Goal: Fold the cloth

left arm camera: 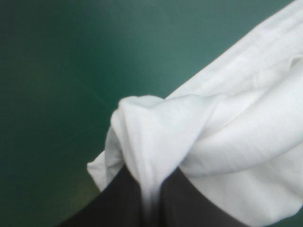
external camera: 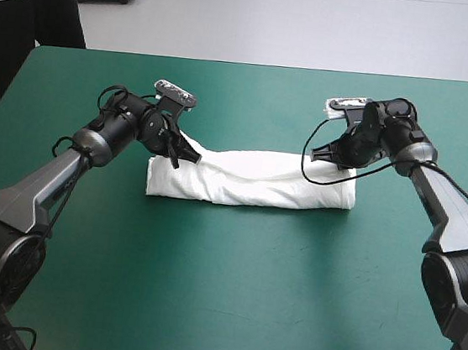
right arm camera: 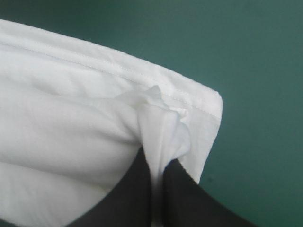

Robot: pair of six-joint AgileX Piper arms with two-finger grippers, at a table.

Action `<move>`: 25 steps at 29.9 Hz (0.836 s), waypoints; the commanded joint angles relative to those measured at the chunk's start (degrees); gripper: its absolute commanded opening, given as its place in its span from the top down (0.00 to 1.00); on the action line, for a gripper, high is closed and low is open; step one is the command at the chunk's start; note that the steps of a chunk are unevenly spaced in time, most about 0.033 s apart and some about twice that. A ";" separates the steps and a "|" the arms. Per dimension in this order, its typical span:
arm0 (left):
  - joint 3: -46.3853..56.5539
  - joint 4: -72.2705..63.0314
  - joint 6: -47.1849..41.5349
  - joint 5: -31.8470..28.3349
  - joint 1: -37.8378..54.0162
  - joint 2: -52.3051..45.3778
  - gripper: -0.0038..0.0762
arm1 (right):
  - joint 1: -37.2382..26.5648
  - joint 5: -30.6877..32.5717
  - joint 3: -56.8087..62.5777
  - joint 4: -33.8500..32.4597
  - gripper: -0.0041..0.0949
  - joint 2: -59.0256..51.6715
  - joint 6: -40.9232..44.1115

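Table (external camera: 227, 309) with teal-green cover, seen from above and from both wrists. The T-shirt (external camera: 250, 185) lies across the middle of the table as a long folded band. Its length runs from the left arm's side to the right arm's, and bare cover shows on every side of it.

Each arm reaches in to one end of the band. The left gripper (external camera: 187, 157) sits at the far corner of the left end, and the right gripper (external camera: 337, 157) at the far corner of the right end. The cloth rises a little toward each of them, while the near long edge rests flat on the cover.

Left wrist view: the left gripper (left arm camera: 150, 189) is pressed together on a bunched tuck of T-shirt (left arm camera: 227, 123), with the upper cloth gathered into one knuckle between the black fingers (left arm camera: 118, 203). Right wrist view: the right gripper (right arm camera: 158, 175) likewise pinches a small peak of T-shirt (right arm camera: 71, 132) just inside the squared corner. A stitched hem (right arm camera: 109, 64) runs along the layer beneath.

Holding the two matching corners probably keeps the band taut and level between the arms, so one long edge can be carried as a straight line. Gathering only the upper cloth in each pinch should let it be laid over the layer beneath. The narrowing fold looks largely done, and finishing it and letting go seems to be the step in hand.
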 commanded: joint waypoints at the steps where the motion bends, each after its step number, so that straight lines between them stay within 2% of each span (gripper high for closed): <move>1: -2.58 -1.61 0.90 -1.28 0.16 -0.97 0.96 | -1.02 -1.82 -1.91 0.35 0.96 -1.47 -0.42; 5: -2.58 -1.45 0.90 -0.81 0.16 -0.69 0.96 | -1.83 -1.82 -2.01 2.34 0.81 -1.17 -2.51; 7: -2.58 -0.57 1.15 -0.18 0.16 -0.69 0.94 | -2.39 -1.38 -2.80 3.24 0.66 -1.17 -2.91; 9: -2.77 -0.03 1.32 1.55 0.16 -0.69 0.89 | -2.69 -0.37 -3.65 3.49 0.55 -1.27 -2.91; 12: -3.82 1.91 1.32 4.86 0.16 -1.03 0.74 | -2.92 0.88 -5.80 4.18 0.38 -2.14 -2.91; 16: -5.85 5.54 -0.06 6.96 0.16 -3.74 0.52 | -3.41 1.70 -7.40 3.34 0.34 -5.15 -2.91; 18: -7.03 7.52 -1.69 8.20 0.16 -5.80 0.45 | -3.79 2.71 -7.43 2.22 0.34 -7.40 -2.91; 25: -8.80 6.13 -2.72 10.14 0.06 -14.58 0.44 | -4.47 7.11 -7.06 -0.53 0.34 -14.90 -1.89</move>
